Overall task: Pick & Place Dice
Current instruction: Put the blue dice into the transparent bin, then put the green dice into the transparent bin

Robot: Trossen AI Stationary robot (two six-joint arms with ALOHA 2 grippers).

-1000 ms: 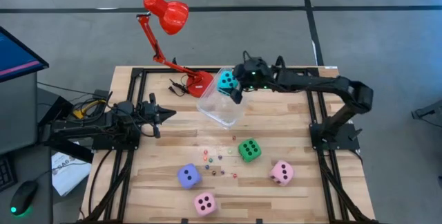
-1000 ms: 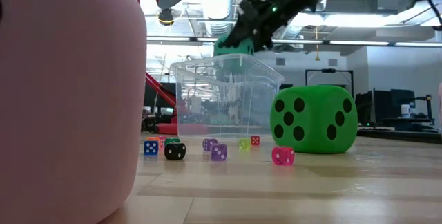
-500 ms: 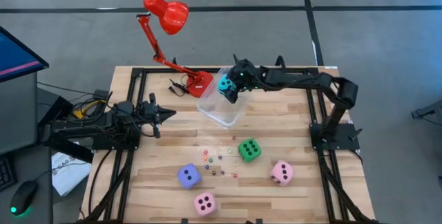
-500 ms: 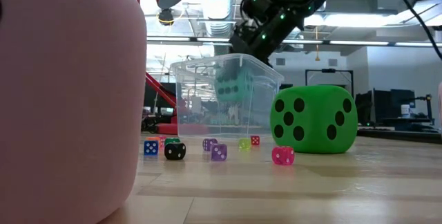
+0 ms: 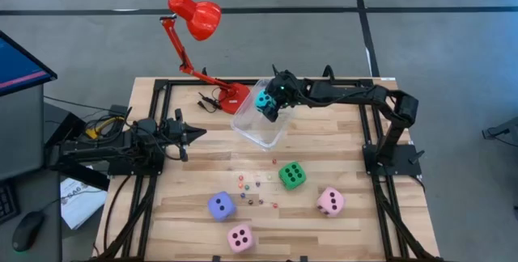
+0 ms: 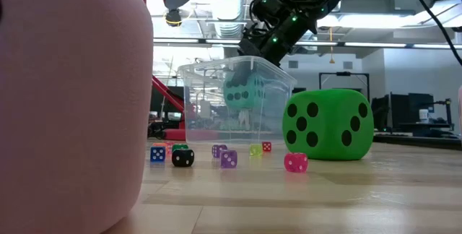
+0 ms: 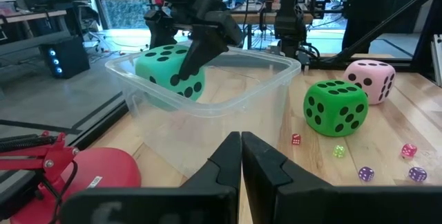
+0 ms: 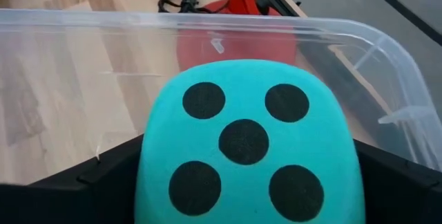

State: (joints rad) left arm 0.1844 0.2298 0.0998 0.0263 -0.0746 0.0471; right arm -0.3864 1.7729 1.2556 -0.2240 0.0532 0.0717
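The right gripper [image 5: 271, 105] is clamped on the cyan die [image 5: 264, 99], holding it inside the mouth of the clear tub [image 5: 252, 128] at the table's far middle; in the low view the die [image 6: 244, 92] hangs below the rim but clear of the floor, so the coming move is probably a straight drop or a short lowering. The left gripper [image 7: 240, 156] waits at the table's left side with its fingers pressed together, empty. The green [image 5: 292, 175], two pink [image 5: 329, 201] [image 5: 239, 237] and purple-blue [image 5: 221, 205] dice, plus the tiny dice [image 5: 255, 188], lie on the near half, the green and one pink closer to the right arm.
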